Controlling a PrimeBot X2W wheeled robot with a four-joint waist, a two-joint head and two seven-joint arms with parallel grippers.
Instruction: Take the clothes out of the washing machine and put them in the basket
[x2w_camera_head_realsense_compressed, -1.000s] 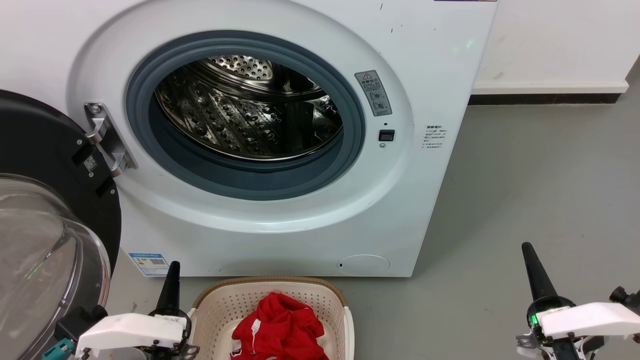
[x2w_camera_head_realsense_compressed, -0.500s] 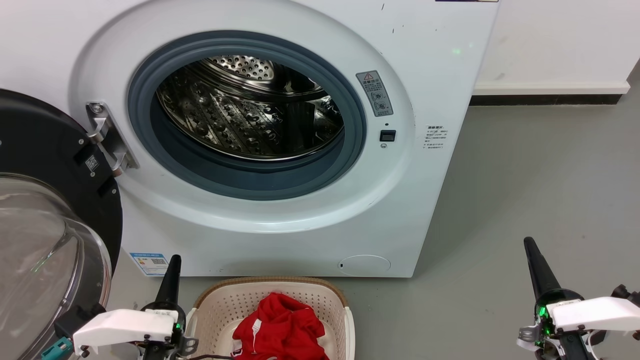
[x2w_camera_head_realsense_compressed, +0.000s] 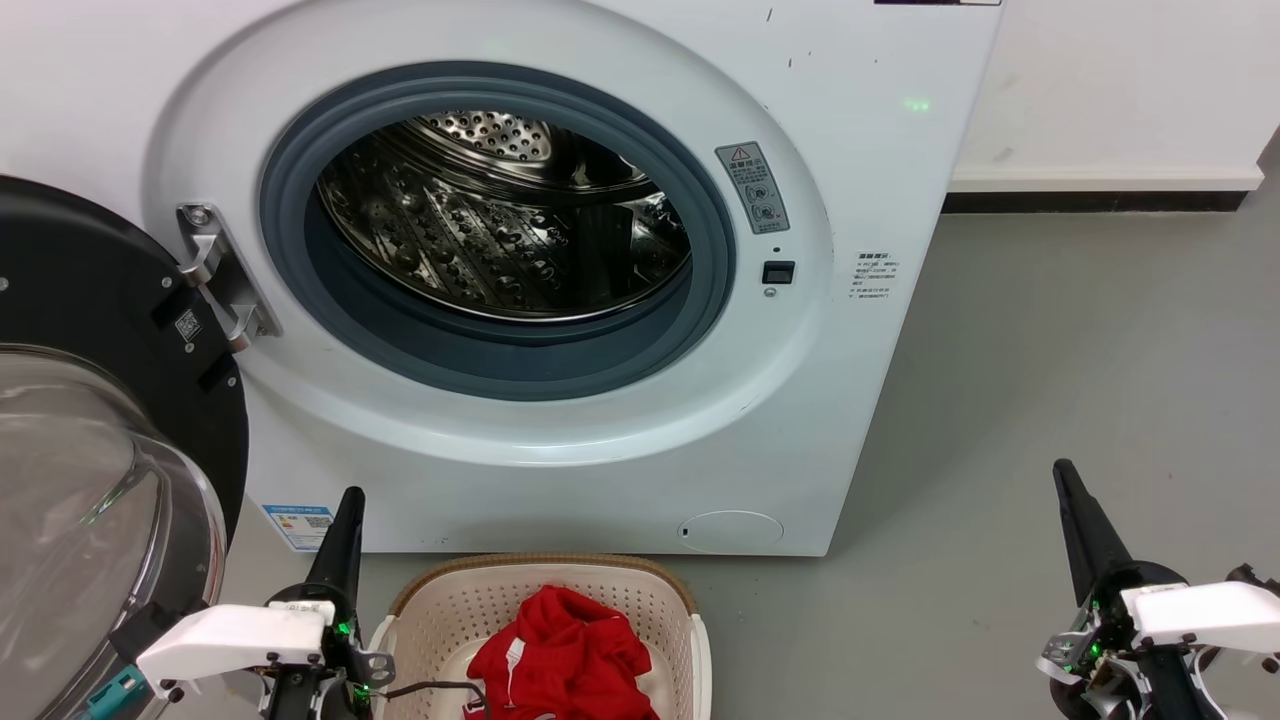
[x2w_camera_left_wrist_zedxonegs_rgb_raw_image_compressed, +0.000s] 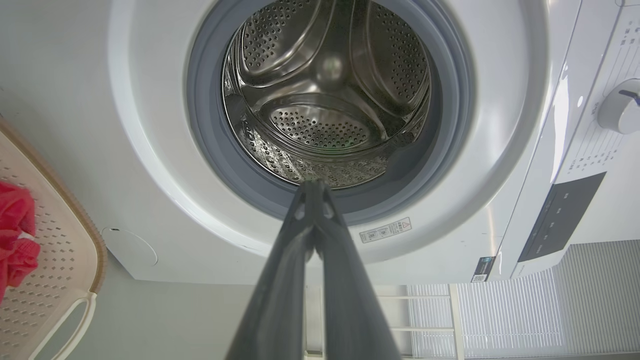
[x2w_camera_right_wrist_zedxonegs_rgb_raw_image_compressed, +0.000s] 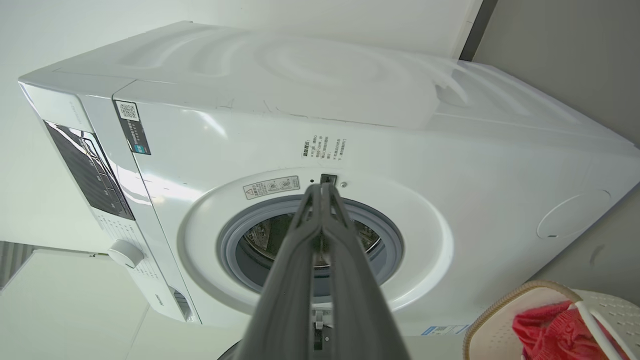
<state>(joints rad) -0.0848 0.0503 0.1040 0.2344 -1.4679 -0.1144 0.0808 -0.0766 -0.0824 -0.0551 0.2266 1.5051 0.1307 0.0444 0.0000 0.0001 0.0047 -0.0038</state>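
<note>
The white washing machine (x2w_camera_head_realsense_compressed: 860, 150) stands open, its steel drum (x2w_camera_head_realsense_compressed: 500, 230) bare inside. Red clothes (x2w_camera_head_realsense_compressed: 560, 655) lie heaped in the cream basket (x2w_camera_head_realsense_compressed: 440, 610) on the floor in front of it. My left gripper (x2w_camera_head_realsense_compressed: 350, 497) is shut, left of the basket, pointing up at the washer front. My right gripper (x2w_camera_head_realsense_compressed: 1062, 470) is shut, far right over the grey floor. In the left wrist view the shut gripper (x2w_camera_left_wrist_zedxonegs_rgb_raw_image_compressed: 312, 185) points at the drum (x2w_camera_left_wrist_zedxonegs_rgb_raw_image_compressed: 325, 85), with the basket (x2w_camera_left_wrist_zedxonegs_rgb_raw_image_compressed: 55, 250) and clothes (x2w_camera_left_wrist_zedxonegs_rgb_raw_image_compressed: 15, 235) at left. The right wrist view has the gripper (x2w_camera_right_wrist_zedxonegs_rgb_raw_image_compressed: 321, 187), washing machine (x2w_camera_right_wrist_zedxonegs_rgb_raw_image_compressed: 450, 150), basket (x2w_camera_right_wrist_zedxonegs_rgb_raw_image_compressed: 500, 305) and clothes (x2w_camera_right_wrist_zedxonegs_rgb_raw_image_compressed: 550, 332).
The washer's black-rimmed glass door (x2w_camera_head_realsense_compressed: 90, 480) hangs open at the left, close to my left arm. Grey floor (x2w_camera_head_realsense_compressed: 1080, 350) stretches to the right of the machine, up to a white wall with a dark skirting (x2w_camera_head_realsense_compressed: 1090, 200).
Both arms have risen slightly, the left one sliding a little left and the right one a little right. The camera has shifted a touch. The clothes stay put.
</note>
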